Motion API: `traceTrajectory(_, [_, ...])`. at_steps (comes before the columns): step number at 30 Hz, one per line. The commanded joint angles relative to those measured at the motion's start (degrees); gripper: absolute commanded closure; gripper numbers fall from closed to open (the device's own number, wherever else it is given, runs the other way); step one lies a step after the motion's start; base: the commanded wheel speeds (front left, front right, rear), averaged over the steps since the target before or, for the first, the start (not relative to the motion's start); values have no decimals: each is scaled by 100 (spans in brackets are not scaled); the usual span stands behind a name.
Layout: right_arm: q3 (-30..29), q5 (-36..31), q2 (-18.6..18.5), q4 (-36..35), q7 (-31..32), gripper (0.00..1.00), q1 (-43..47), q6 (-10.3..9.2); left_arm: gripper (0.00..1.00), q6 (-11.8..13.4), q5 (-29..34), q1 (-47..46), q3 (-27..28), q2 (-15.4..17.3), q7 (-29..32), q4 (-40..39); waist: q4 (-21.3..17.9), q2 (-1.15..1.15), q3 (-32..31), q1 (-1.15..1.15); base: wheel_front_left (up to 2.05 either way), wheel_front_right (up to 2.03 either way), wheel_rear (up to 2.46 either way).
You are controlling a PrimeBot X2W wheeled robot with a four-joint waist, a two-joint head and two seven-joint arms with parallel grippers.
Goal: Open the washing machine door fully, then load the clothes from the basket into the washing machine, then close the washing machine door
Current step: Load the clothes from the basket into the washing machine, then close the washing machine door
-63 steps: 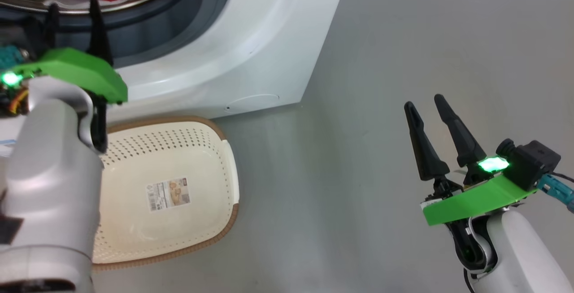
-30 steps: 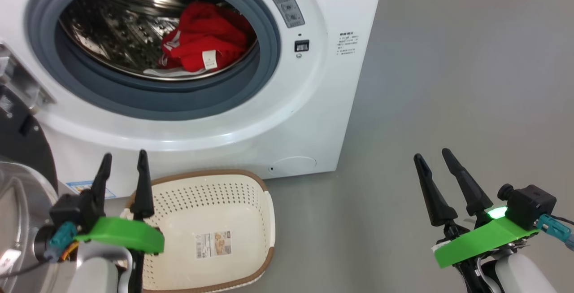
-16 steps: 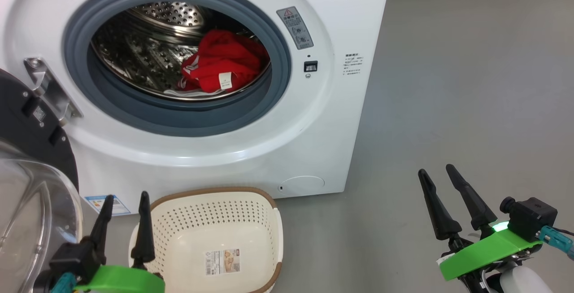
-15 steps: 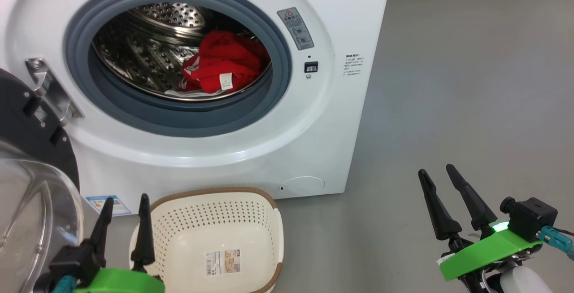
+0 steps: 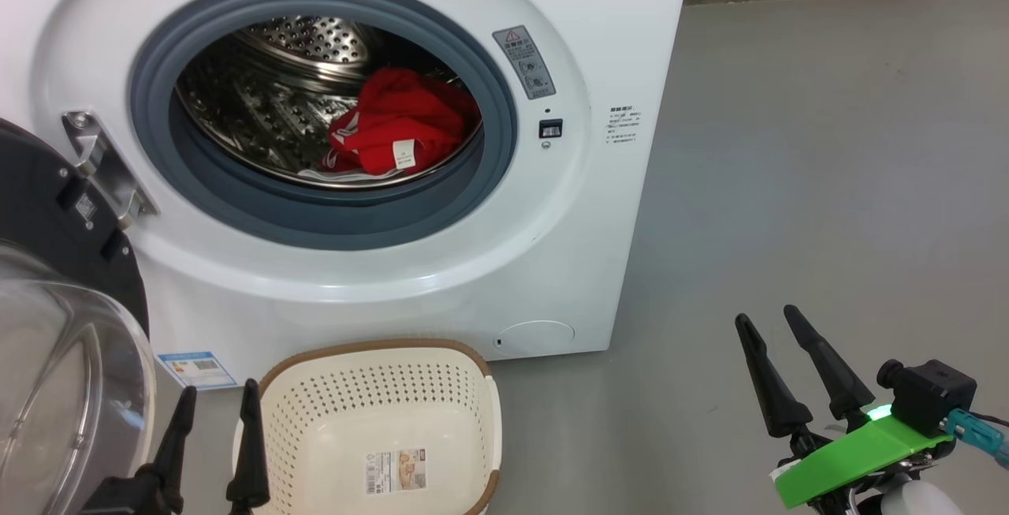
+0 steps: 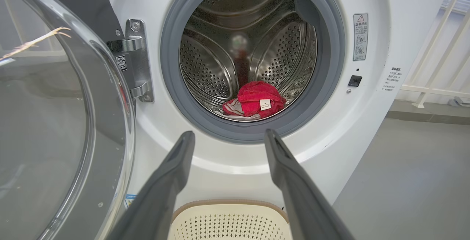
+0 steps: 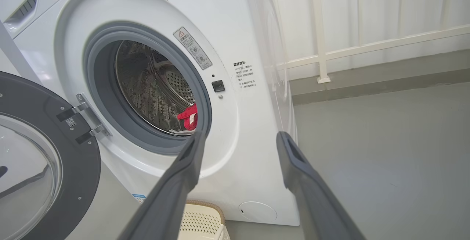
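Two grippers are hanging wide open, holding nothing: left gripper (image 5: 220,387) beside the empty basket (image 5: 370,344), right gripper (image 5: 766,315) over bare floor (image 5: 788,144), probably because the clothes (image 5: 398,125) are already lying low in the washing machine (image 5: 599,42), bunched side to side, label (image 5: 403,154) facing out. The door (image 5: 47,207) is standing swung out left, waiting to be closed.

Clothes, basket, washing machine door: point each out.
clothes (image 5: 386,125): head view, red fabric near its middle.
basket (image 5: 378,389): head view, perforated back wall.
washing machine door (image 7: 80,170): right wrist view, black outer ring.
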Motion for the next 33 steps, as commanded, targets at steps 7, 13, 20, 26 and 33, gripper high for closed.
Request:
traceTrajectory(7, [142,17,-125,-97,-27,0,8,9,0,58,-98,-15,213,34,-47,-146,-24,0,-46,0,0,0,0])
traceTrajectory(13, [162,9,-155,-86,-27,0,14,9,0,44,-152,-17,189,18,-47,-104,-21,0,-71,0,0,0,0])
traceTrajectory(20, [180,16,-192,-87,-27,0,7,9,0,12,-189,-57,179,11,-47,-29,5,0,-54,0,0,0,0])
traceTrajectory(26, [196,15,-183,-87,-27,0,21,9,0,0,-190,-70,205,17,-47,2,18,0,-58,0,0,0,0])
traceTrajectory(33, [193,19,-178,-92,-27,0,26,9,0,5,-178,-69,217,14,-47,-28,23,0,-54,0,0,0,0])
